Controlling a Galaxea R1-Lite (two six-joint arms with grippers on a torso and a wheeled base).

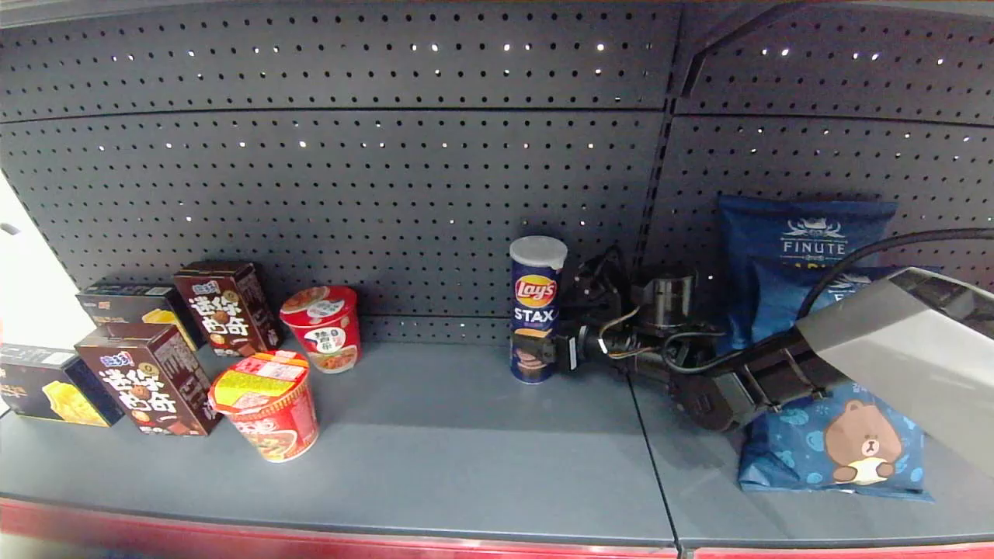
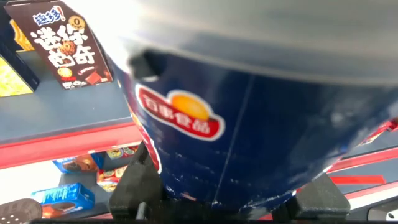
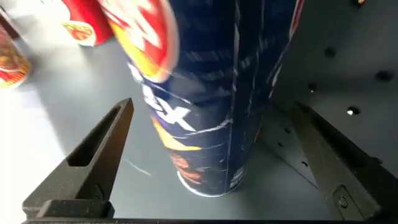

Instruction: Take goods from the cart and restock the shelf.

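So the dark blue cardboard chip can with the white lid (image 1: 536, 310) is standing upright on the grey metal shelf (image 1: 435, 450), close to the pegboard back wall. The right claw (image 3: 211, 115) is spread around its lower half, one finger (image 3: 93, 155) on each side with a gap showing, so it's not actually squeezing the can.

The left claw (image 2: 227, 186) is pinching a second dark blue chip can with a red and yellow logo (image 2: 261, 124), held up in the air out in front of the shelves.

Off to the left on the same shelf are two red noodle cups (image 1: 268, 404) and some dark brown snack boxes (image 1: 147, 376), and blue snack bags (image 1: 835, 446) lie behind the right arm.
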